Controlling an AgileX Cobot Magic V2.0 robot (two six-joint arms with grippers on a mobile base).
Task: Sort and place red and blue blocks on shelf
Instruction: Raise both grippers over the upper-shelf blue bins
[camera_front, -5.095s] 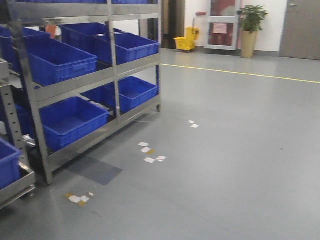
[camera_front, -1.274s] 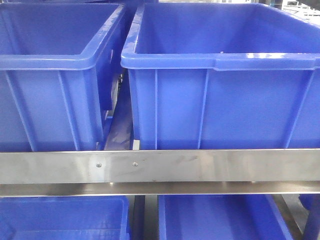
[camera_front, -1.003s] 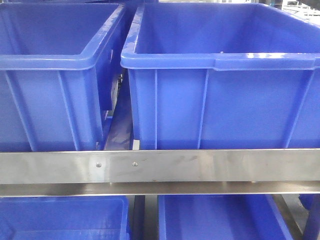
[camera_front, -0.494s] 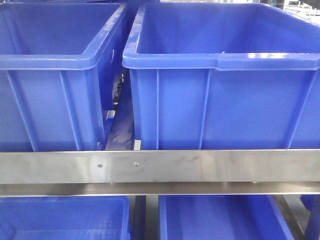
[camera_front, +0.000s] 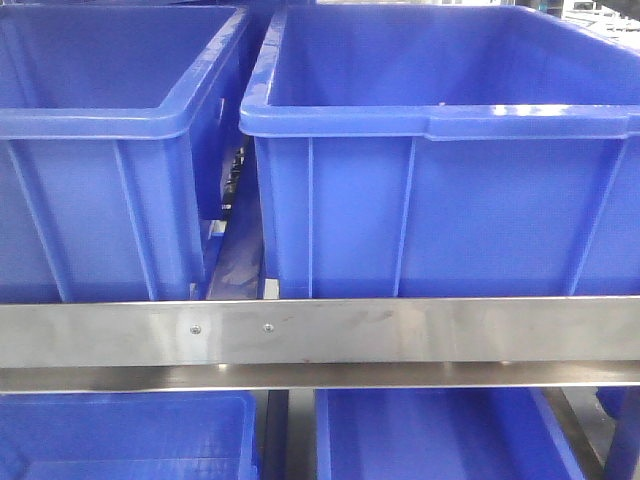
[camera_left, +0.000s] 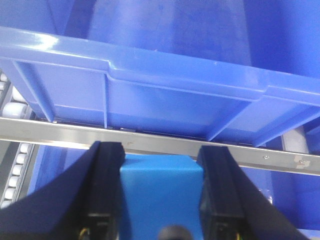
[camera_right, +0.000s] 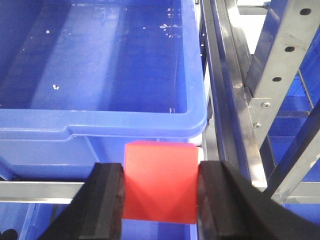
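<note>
Red matte cube (camera_right: 159, 181) in R pincer (camera_right: 161, 172)

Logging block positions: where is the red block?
Right wrist view: the red block is clamped in the right gripper, just short of a blue bin.

Both end effectors (camera_left: 160, 150) (camera_right: 159, 172) have flat black fingers (camera_left: 106, 185)

Light: bright, even, overhead.
Glare: white streaks on the bin rim (camera_front: 500, 112) above the shelf rail (camera_front: 400, 332); rail sheen dull.
Shadow: dark band beneath the rail.
Focus: wrist views soft.
</note>
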